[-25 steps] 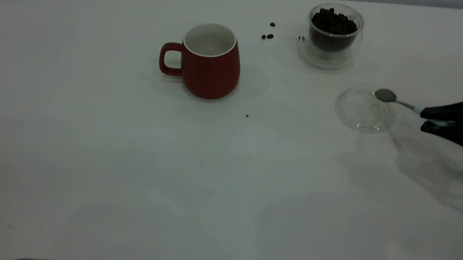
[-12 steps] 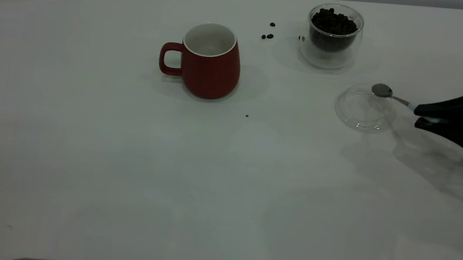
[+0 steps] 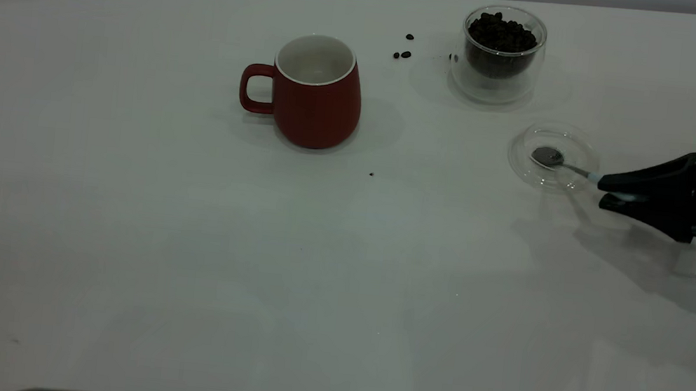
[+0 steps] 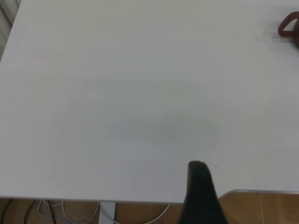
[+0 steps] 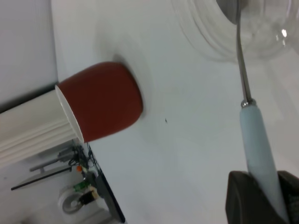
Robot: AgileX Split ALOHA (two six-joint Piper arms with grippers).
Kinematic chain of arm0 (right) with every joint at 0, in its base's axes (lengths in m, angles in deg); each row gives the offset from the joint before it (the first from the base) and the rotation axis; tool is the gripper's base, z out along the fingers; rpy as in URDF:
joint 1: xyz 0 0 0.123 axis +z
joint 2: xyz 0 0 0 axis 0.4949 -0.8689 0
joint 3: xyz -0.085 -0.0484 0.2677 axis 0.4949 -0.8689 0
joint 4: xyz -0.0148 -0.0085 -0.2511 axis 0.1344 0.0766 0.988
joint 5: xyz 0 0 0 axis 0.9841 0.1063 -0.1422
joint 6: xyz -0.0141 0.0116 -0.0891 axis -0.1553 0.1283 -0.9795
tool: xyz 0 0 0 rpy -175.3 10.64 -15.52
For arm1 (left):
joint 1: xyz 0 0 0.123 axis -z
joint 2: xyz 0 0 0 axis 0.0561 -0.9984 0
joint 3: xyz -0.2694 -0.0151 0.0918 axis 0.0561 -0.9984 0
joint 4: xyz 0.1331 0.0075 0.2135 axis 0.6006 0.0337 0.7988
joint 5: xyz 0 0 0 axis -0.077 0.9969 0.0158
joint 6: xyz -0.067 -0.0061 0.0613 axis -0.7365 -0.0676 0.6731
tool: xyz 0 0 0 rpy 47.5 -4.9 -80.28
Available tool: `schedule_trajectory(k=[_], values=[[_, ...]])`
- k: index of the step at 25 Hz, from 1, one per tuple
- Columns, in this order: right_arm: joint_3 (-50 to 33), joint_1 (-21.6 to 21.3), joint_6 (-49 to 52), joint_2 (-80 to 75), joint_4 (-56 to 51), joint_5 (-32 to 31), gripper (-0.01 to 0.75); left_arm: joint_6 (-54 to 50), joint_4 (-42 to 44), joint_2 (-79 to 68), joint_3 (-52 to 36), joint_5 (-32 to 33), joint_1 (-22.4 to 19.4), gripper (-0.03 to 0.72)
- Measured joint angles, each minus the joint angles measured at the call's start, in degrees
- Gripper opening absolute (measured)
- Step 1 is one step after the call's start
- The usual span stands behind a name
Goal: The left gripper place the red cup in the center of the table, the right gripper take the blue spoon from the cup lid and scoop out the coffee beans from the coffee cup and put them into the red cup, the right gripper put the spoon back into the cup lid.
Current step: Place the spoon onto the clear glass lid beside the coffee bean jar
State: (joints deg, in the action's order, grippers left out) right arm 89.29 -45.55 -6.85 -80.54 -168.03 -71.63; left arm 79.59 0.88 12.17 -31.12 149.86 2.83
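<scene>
Right gripper (image 3: 604, 188) clamped on blue spoon (image 3: 565, 165) handle; bowl rests in cup lid (image 3: 553, 156).
Lid lies flat on worktop (image 3: 190, 238), near coffee cup (image 3: 502, 54) full of beans. Red cup (image 3: 313, 93) upright mid-worktop, handle toward left side. Loose beans (image 3: 402, 52) between the cups. Left gripper (image 4: 198, 196): finger state cannot be told.

Dim, flat, greyish light over the desk (image 3: 127, 232). Soft shadows trail right of the red cup (image 3: 316, 93) and below the right hand (image 3: 604, 189). Wrist views are soft; small glare glints on the lid (image 5: 261, 42).
</scene>
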Motion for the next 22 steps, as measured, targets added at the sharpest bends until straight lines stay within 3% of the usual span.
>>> schedule_trajectory(k=[22], values=[[1.7, 0.5, -1.7, 0.0, -1.2, 0.9, 0.137, 0.2, 0.0, 0.0, 0.0, 0.0, 0.0, 0.587]])
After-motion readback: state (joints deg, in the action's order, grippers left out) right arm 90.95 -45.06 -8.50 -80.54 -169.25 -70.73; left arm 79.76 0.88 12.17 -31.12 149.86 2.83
